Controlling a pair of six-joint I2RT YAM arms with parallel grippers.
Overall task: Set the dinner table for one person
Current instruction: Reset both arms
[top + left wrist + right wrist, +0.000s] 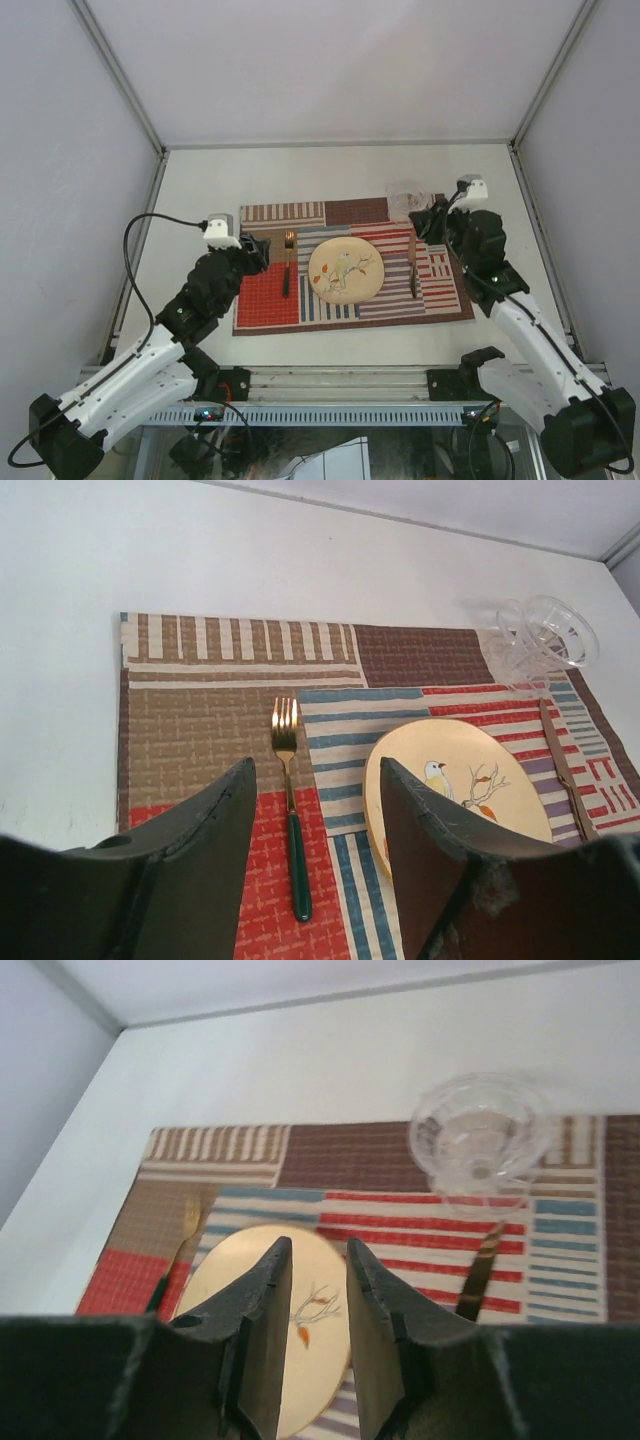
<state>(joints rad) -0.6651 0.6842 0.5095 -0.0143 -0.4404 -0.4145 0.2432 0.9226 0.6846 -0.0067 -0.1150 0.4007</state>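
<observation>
Overhead view: the white desk (200,190) fills the middle of the frame, carrying a striped placemat (270,300) with plate (345,270), fork (288,265), knife (412,268) and glass (405,193); the desk looks rigid, heavy and fixed, so it is a surface to set things on, not something to grasp; left tool (318,780) stands wide apart, empty; right tool (316,1250) stands narrowly apart, empty.
</observation>
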